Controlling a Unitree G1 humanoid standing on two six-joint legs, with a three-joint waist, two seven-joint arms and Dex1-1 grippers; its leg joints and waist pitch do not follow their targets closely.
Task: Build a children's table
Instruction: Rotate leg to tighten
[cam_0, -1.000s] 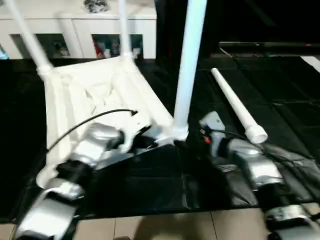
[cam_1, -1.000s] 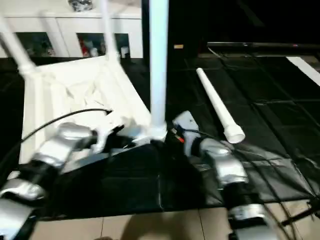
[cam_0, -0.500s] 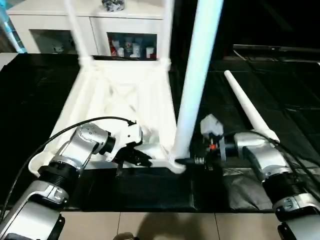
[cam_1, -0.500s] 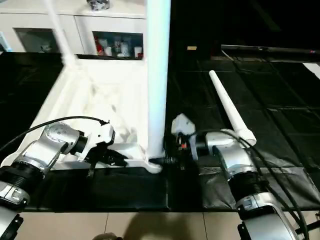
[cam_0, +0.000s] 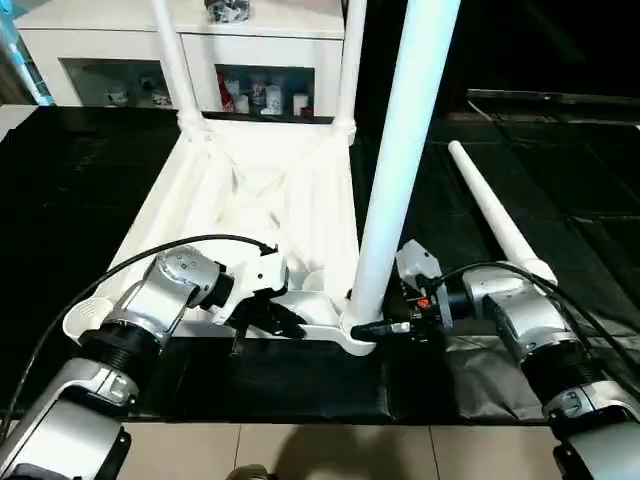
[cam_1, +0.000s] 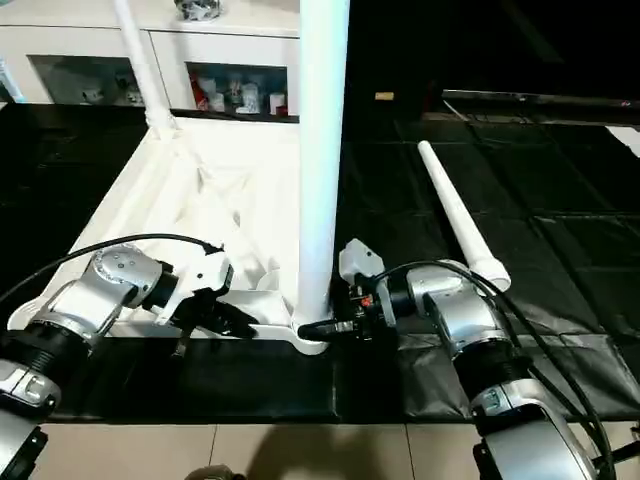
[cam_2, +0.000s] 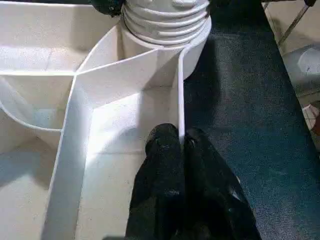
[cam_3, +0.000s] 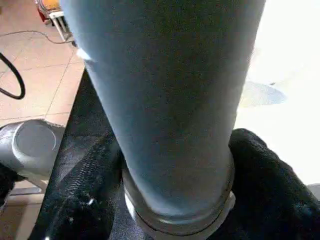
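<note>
The children's table lies upside down on the black mat: a white ribbed top (cam_0: 250, 190) with two legs standing in the far corners (cam_0: 175, 60) (cam_0: 350, 60) and one leg (cam_0: 400, 150) upright in the near right socket. Another leg (cam_0: 490, 215) lies loose on the mat to the right. My left gripper (cam_2: 175, 137) is shut on the thin near rim wall of the top, close to that socket. My right gripper (cam_0: 365, 328) is at the foot of the near right leg (cam_3: 170, 90), one black finger (cam_3: 85, 190) pressed on each side of it.
A white glass-door cabinet (cam_0: 120, 50) stands behind the table top. The black mat (cam_0: 560, 170) stretches off to the right past the loose leg. Tiled floor (cam_0: 330, 450) runs along the mat's near edge. A black cable (cam_0: 150, 255) arches over my left forearm.
The camera has swung and steadied. My right gripper has reached the base of the near right leg and its fingers have closed in on it. The left gripper keeps its hold on the rim.
</note>
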